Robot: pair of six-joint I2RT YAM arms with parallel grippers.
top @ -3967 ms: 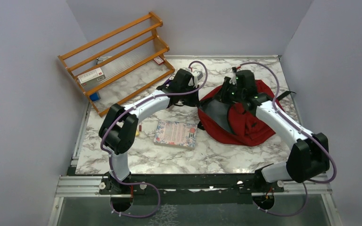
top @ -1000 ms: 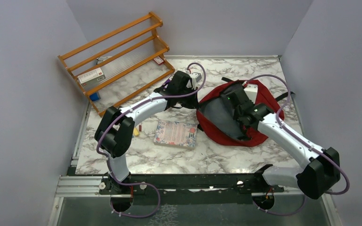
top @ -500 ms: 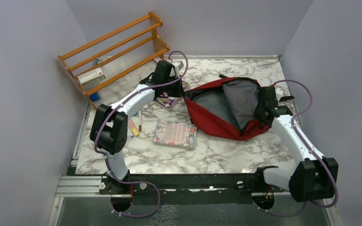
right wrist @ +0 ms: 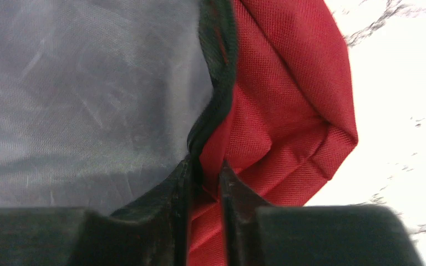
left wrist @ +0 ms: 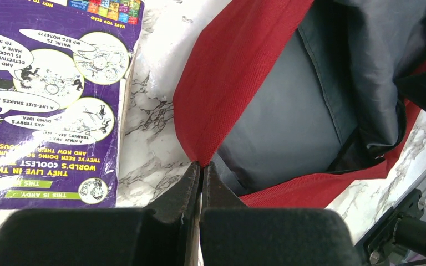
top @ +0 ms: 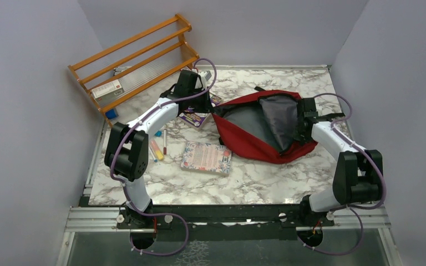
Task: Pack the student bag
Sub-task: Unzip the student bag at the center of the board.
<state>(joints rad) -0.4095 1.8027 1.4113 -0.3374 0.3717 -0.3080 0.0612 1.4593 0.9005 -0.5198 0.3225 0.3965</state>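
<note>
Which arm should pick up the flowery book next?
Probably left: the flowery book lies left of the student bag, nearer the left gripper; the right gripper is at the bag's opposite edge.

Soft, even light is coming from overhead, barely throwing shadows on the marble bench (top: 255, 183). Right wrist cam is blowing that bench out white, and the right claw (right wrist: 205, 169) is looking blurry.

You find the student bag (top: 249, 141) lying right of centre on the surface (top: 255, 177), between your left gripper (left wrist: 201, 166) at its left corner and your right gripper (right wrist: 205, 166) at its right edge. A book (top: 195, 118) lies just left of the bag, and a second book (top: 206, 157) nearer you. Pens (top: 160, 147) lie further left, and a rack (top: 138, 61) stands at the far left.
</note>
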